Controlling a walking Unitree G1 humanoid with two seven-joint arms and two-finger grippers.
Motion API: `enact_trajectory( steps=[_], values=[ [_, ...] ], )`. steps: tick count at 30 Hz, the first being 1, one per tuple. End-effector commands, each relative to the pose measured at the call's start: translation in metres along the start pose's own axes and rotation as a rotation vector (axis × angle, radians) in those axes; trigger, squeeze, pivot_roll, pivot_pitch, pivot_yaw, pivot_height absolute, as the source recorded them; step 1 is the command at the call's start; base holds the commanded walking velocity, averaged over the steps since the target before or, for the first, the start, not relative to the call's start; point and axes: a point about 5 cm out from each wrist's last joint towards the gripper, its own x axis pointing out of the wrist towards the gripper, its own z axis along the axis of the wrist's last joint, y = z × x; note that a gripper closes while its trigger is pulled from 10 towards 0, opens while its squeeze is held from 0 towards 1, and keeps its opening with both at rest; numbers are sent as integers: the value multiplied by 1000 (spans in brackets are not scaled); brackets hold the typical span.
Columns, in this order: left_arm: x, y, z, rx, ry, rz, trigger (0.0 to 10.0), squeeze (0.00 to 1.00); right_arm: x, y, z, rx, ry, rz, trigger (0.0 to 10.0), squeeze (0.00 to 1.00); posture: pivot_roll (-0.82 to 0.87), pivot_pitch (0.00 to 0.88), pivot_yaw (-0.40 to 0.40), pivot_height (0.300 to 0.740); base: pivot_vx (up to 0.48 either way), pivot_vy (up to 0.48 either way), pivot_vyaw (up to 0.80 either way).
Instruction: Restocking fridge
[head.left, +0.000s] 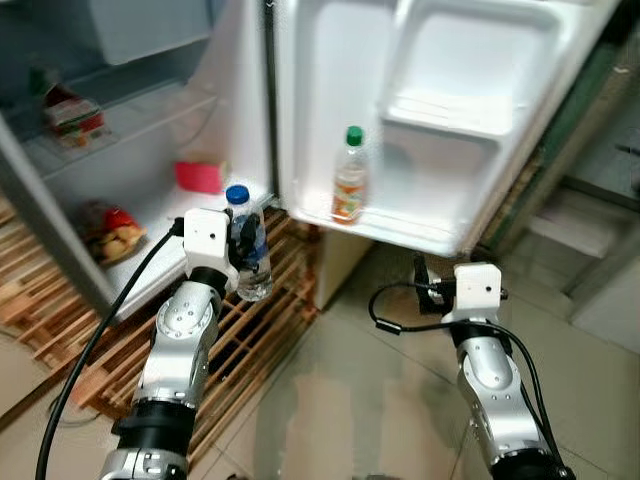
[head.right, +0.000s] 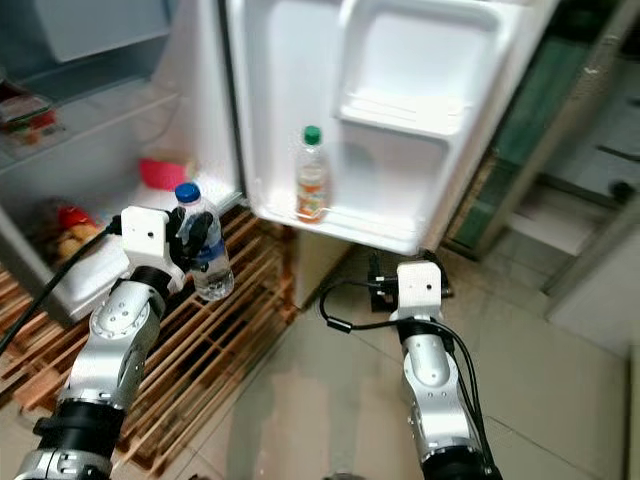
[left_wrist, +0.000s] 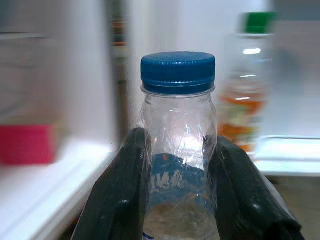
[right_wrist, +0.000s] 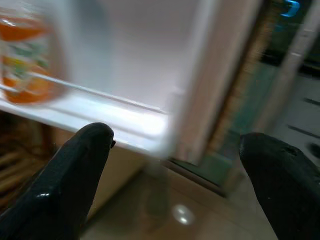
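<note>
A clear water bottle (head.left: 249, 244) with a blue cap (left_wrist: 177, 71) is held upright in my left gripper (head.left: 242, 240), whose black fingers (left_wrist: 125, 185) are shut on its body. It hangs in front of the open fridge, just left of the door's lower edge. On the bottom door shelf (head.left: 400, 228) stands an orange drink bottle (head.left: 349, 177) with a green cap. My right gripper (head.left: 425, 275) sits lower, below the door's right corner, its fingers (right_wrist: 75, 170) spread open around nothing.
Inside the fridge lie a pink box (head.left: 202, 176), red packaged food (head.left: 112, 230) and a packet (head.left: 72, 115) on an upper shelf. A slatted wooden pallet (head.left: 270, 300) lies under the fridge. Tiled floor (head.left: 360, 390) spreads ahead, with a green frame (head.left: 560, 130) at the right.
</note>
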Motion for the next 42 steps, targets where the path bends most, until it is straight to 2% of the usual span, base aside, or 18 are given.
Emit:
enact_trajectory(
  steps=[1, 4, 8, 14, 19, 21, 22, 26, 27, 31, 34, 42],
  values=[
    [5, -4, 15, 8, -68, -22, 10000, 0, 2, 2, 2, 2, -9, 17, 10000, 263, -88, 0, -11, 740, 0, 0, 0],
    [9, -8, 22, 44, -98, -38, 10000, 0, 2, 5, 3, 5, -17, 34, 10000, 259, -87, 0, -13, 740, 0, 0, 0],
    [12, -11, 28, 44, -119, -48, 10000, 0, 3, 6, 3, 5, -18, 37, 10000, 259, -89, 0, -15, 740, 0, 0, 0],
    [31, -21, 80, 4, -256, -105, 10000, 0, 2, 5, 1, 1, -12, 53, 10000, 251, -95, 0, -17, 740, 0, 0, 0],
    [45, -27, 96, -33, -318, -130, 10000, 0, 1, 12, 3, 10, -17, 96, 10000, 247, -103, 0, -9, 740, 0, 0, 0],
    [48, -30, 95, -48, -328, -124, 10000, 0, 0, 13, 3, 10, -17, 100, 10000, 255, -103, 0, -10, 740, 0, 0, 0],
    [55, -36, 93, -79, -345, -87, 10000, 0, -4, 12, 1, 6, -9, 105, 10000, 251, -111, 0, -10, 740, 0, 0, 0],
    [59, -45, 94, -65, -354, -64, 10000, 0, -8, 11, -1, 2, -2, 106, 10000, 255, -133, 0, -10, 740, 0, 0, 0],
    [60, -50, 97, -55, -376, -73, 10000, 0, -12, 10, -2, 0, 1, 108, 10000, 247, -153, 0, -8, 740, 0, 0, 0],
    [63, -73, 100, 81, -412, -128, 10000, 0, -25, 4, -4, -19, 19, 113, 10000, 247, -196, 0, -9, 740, 0, 0, 0],
    [66, -77, 99, 120, -421, -132, 10000, 0, -32, -1, -4, -32, 24, 114, 10000, 247, -217, 0, -9, 740, 0, 0, 0],
    [70, -71, 103, 119, -441, -95, 10000, 0, -44, -8, -5, -44, 50, 105, 10000, 247, -232, 0, -1, 740, 0, 0, 0]
  ],
)
